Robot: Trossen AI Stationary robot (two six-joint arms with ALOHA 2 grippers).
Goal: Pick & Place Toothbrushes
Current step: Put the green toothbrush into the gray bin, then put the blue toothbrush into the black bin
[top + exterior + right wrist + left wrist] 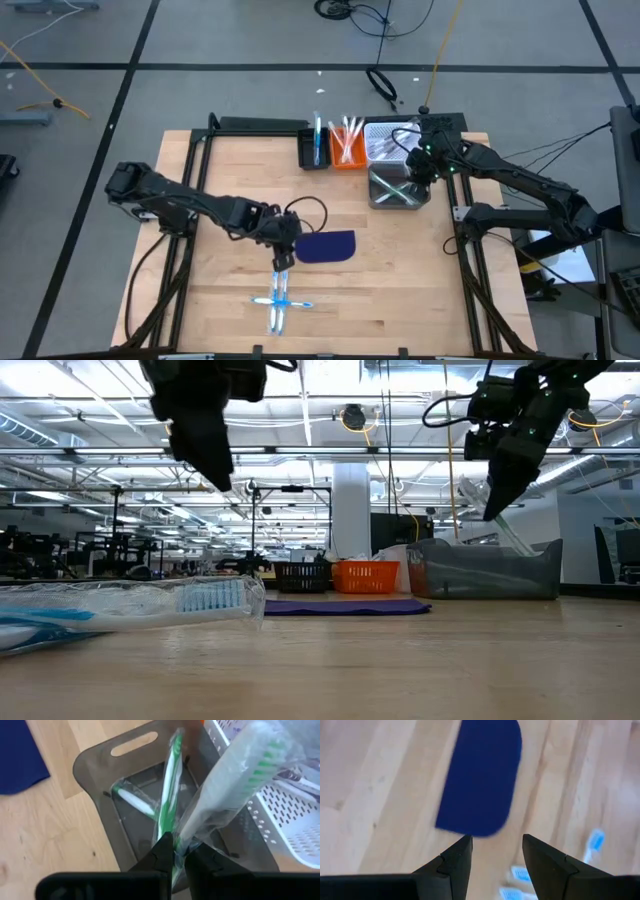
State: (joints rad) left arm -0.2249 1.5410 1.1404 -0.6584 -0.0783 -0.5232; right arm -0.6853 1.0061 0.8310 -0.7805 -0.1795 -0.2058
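3 blue toothbrushes under spread left claw; right claw pinching 1 wrapped green toothbrush.

Bare tabletop beside mat

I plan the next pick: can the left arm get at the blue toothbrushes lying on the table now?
Probably yes. The left gripper hangs open just beside the blue toothbrushes, nothing lies between them, and the blue mat is off to the side.
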